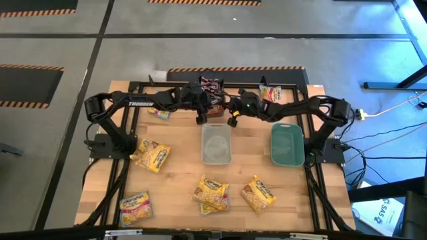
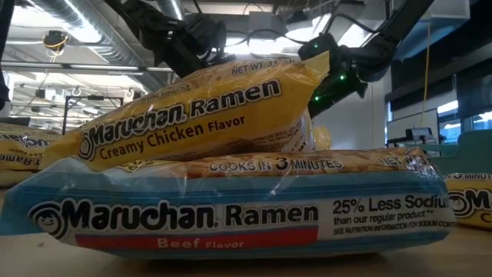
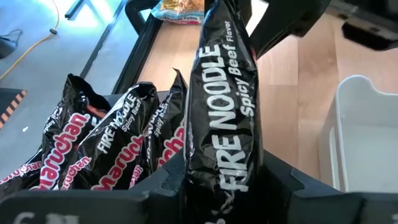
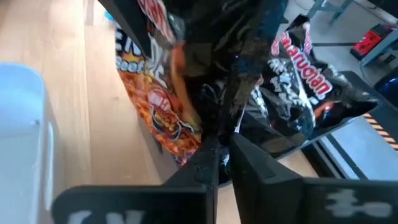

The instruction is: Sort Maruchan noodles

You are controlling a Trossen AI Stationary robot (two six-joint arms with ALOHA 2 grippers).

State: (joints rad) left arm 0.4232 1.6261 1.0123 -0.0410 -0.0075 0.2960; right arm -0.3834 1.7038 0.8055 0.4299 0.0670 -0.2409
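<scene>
A dark Fire Noodle Spicy Beef packet (image 3: pixel 227 106) hangs between both grippers above the table's far middle (image 1: pixel 215 107), beside the dark bin (image 1: pixel 210 90). Several more dark packets (image 3: pixel 112 149) stand on edge in that bin. My left gripper (image 3: pixel 217 180) is shut on one end of the held packet. My right gripper (image 4: pixel 225 149) is shut on its other end. Yellow Maruchan packets (image 1: pixel 152 155) lie flat on the table nearer the front. In the low view two packets (image 2: pixel 231 138) lie stacked right before the camera. My left gripper pinches the dark packet between its two fingers at the end nearest it (image 3: pixel 217 165). The packet stands on edge and reaches away from the fingers, lifted clear of the table. My right gripper pinches the same packet at its crimped far edge (image 4: pixel 233 124), coming from the table's right. The fingers cover the contact itself.
A clear bin (image 1: pixel 217 143) sits at the table's middle and a teal bin (image 1: pixel 287 145) to its right. Yellow packets lie at the front (image 1: pixel 212 193) (image 1: pixel 259 193) (image 1: pixel 137 205), at the far left (image 1: pixel 159 113) and far right (image 1: pixel 270 93). An orange-printed packet (image 4: pixel 155 106) shows by the dark bin.
</scene>
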